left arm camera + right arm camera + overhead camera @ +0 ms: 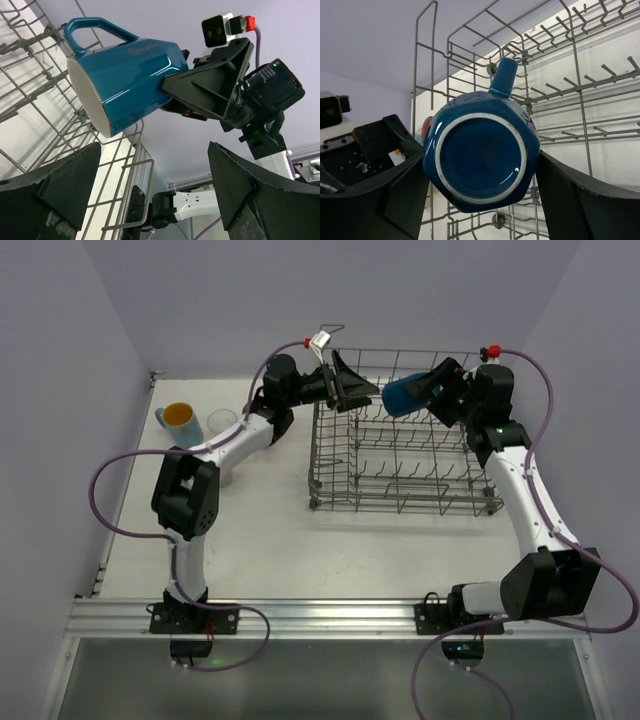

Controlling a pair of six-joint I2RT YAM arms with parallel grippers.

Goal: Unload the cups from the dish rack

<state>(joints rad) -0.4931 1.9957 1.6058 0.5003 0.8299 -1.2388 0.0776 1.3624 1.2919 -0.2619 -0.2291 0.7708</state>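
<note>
We have the dark blue mug (482,155) clamped in the right hand (425,392). The fingers press on opposite sides of the body near the base. The mug lies on its side in the air by the far upper edge of the dish rack (400,505), lifted off the prongs (400,470). We cannot tell whether it brushes the top wires. Its mouth faces the left hand (348,388), which hangs just beside the rack's far-left corner with fingers spread wide and nothing between them.

We judge the mug to be glazed ceramic: stiff and fairly heavy for its size. Its glossy surface is likely slippery under hard pads, and it could chip or break if it dropped onto the wires or the worktop (260,540). The faceted body offers flat faces to squeeze across, which is where we hold it. The handle (95,27) sticks out sideways and is better left free. If the left hand is to take the mug, the rim end looks like the open place to grip, ahead of the right fingers.

In the overhead view we see no cup standing among the rack's prongs. On the worktop to the left stand a light blue mug (178,421) with an orange inside and, just beside it, a clear glass (222,422). Both are upright, and neither shows anything in it.
</note>
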